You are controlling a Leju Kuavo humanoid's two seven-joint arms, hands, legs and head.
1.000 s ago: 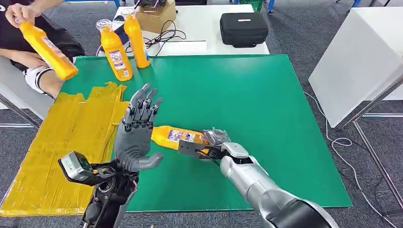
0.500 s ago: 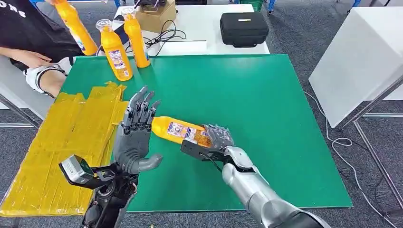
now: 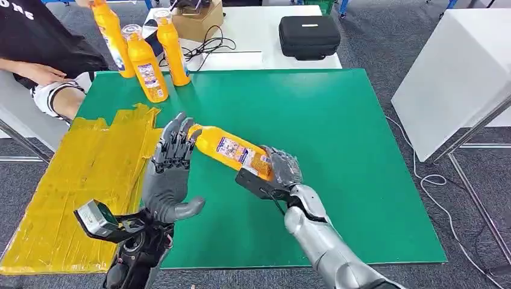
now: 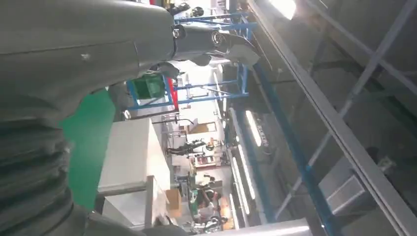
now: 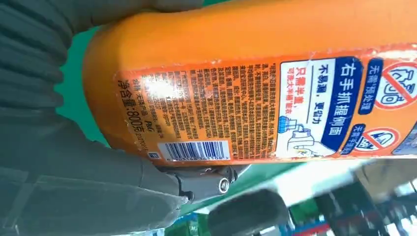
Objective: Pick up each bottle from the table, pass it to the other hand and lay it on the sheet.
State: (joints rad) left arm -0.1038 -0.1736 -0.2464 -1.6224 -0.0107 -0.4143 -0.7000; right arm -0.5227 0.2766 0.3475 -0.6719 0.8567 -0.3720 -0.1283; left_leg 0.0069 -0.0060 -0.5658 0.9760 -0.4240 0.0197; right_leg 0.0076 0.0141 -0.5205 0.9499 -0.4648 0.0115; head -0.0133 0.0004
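My right hand [image 3: 274, 174] grips an orange bottle [image 3: 232, 150] by its base end and holds it tilted above the green table [image 3: 337, 138]. In the right wrist view the bottle's label [image 5: 275, 108] is very close. The bottle's neck end reaches the fingertips of my left hand [image 3: 169, 171], which stands upright with its fingers spread and nothing in its grasp. The yellow sheet [image 3: 84, 174] lies on the table's left side. Two more orange bottles [image 3: 147, 66] [image 3: 173, 51] stand at the table's far left corner, and a person sets a third bottle [image 3: 114, 39] beside them.
A person in a dark shirt [image 3: 36, 42] sits at the far left. Behind the green table a white table [image 3: 253, 30] carries a black case [image 3: 309, 36], a cardboard box [image 3: 199, 18] and cables. A white cabinet [image 3: 458, 78] stands to the right.
My right hand has lifted the bottle and swung its neck up and left until it meets my left hand's fingertips. The person has brought their bottle upright next to the two standing ones.
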